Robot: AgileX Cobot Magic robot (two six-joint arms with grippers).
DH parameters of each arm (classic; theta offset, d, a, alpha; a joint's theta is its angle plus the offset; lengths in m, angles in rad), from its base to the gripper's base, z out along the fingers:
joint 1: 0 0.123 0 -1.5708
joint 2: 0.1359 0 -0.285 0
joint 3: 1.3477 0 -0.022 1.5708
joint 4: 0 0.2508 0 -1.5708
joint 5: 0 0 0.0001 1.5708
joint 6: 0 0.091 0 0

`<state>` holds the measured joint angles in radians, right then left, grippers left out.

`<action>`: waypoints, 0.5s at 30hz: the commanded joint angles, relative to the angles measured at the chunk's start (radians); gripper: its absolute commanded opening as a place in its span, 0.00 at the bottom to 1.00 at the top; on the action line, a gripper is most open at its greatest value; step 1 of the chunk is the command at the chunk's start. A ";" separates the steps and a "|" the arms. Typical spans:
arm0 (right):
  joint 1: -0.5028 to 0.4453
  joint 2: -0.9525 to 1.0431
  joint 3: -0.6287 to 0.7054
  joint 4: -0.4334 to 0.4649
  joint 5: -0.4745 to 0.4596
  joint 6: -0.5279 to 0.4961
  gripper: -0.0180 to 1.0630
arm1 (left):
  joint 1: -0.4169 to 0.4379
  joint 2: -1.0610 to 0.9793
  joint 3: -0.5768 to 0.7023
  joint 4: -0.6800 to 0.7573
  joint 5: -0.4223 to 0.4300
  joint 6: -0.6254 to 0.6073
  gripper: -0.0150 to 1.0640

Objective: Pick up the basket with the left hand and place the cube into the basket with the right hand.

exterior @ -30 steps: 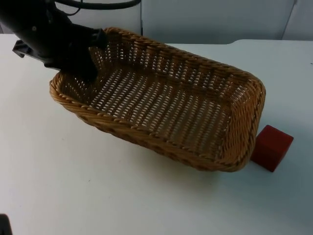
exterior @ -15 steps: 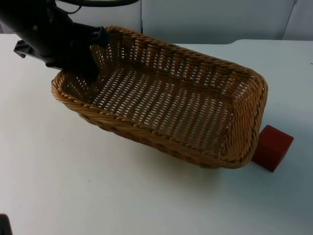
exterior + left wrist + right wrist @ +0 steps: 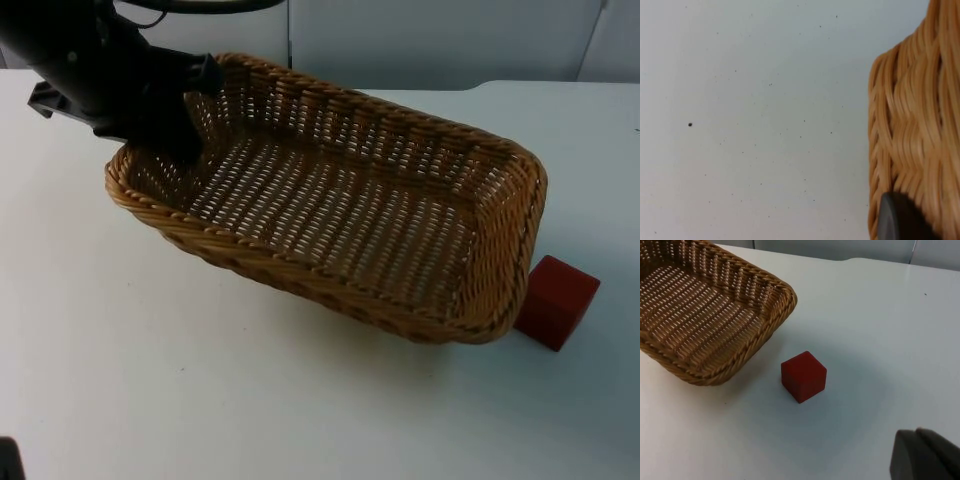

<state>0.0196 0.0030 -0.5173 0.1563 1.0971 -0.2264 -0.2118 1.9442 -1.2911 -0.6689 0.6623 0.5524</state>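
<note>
The left gripper [image 3: 190, 125] is clamped on the short end wall of the wicker basket [image 3: 400, 150], at the basket's far-left corner as seen from the top view. One fingertip [image 3: 900, 220] presses against the outer weave of that wall. The left arm comes down from the upper left corner of the top view to this grip point.

The basket is rectangular, of light brown woven cane with a braided rim. Its gripped end is raised and its opposite end is low, near the table [image 3: 200, 380]. Its interior holds nothing; the open-weave floor is fully exposed.

The red cube [image 3: 556, 301] rests on the white table, outside the basket and just beside its low right corner. In the right wrist view the cube [image 3: 803, 376] stands apart from the rim, with bare table between them.

The right gripper [image 3: 925, 455] waits above the table, near the cube and not touching it. Whether its fingers are parted or closed cannot be told.
</note>
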 commanded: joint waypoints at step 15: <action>-0.005 0.237 -0.056 -0.497 -0.269 0.203 0.15 | -0.002 -0.019 -0.002 -0.033 -0.057 -0.012 0.01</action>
<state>0.0196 0.1892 -0.5608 -0.3431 0.8988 -0.0309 -0.2118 1.9442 -1.2911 -0.6689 0.6152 0.5524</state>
